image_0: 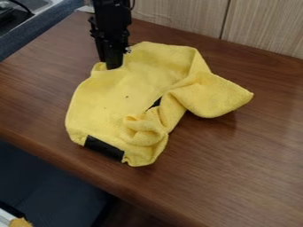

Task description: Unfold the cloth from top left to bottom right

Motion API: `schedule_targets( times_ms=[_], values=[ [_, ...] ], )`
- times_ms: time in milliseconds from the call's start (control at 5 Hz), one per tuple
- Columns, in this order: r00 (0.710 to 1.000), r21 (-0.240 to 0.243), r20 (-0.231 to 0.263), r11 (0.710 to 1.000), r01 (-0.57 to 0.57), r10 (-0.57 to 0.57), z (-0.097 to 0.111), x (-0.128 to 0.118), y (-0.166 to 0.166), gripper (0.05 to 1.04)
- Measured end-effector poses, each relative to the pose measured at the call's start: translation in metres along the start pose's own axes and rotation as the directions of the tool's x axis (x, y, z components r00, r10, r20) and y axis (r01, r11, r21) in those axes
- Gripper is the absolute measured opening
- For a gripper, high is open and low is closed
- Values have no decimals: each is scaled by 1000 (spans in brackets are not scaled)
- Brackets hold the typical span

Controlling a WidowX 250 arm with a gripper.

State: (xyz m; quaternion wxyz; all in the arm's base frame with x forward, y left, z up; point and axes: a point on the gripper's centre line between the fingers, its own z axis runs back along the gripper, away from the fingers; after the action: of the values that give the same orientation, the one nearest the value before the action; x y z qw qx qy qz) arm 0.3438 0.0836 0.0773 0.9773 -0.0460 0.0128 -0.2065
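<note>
The robot arm is black throughout its visible length, with a straight, blocky upper section. Lower down, the outline becomes uneven, with small knobbly projections at both sides. A thin dark cable bows out beside the upper section. The gripper is likewise black, narrow and angular, with a small silvery fitting at one side.

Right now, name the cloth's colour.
The cloth is yellow, seen in the camera view.

Below your gripper you see a brown wood-grain tabletop, a bunched yellow cloth lying on it at the tip.
</note>
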Motion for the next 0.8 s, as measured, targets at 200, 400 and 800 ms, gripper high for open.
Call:
schedule_targets(
  times_ms=[200,400,800],
  values=[
    [1000,-18,-25,1000,-6,5,-1,-3,0,567],
    [1000,-15,-28,1000,-5,5,0,-3,1,873],
    [999,-10,-43,1000,4,-5,6,-4,-1,1008]
  ],
)
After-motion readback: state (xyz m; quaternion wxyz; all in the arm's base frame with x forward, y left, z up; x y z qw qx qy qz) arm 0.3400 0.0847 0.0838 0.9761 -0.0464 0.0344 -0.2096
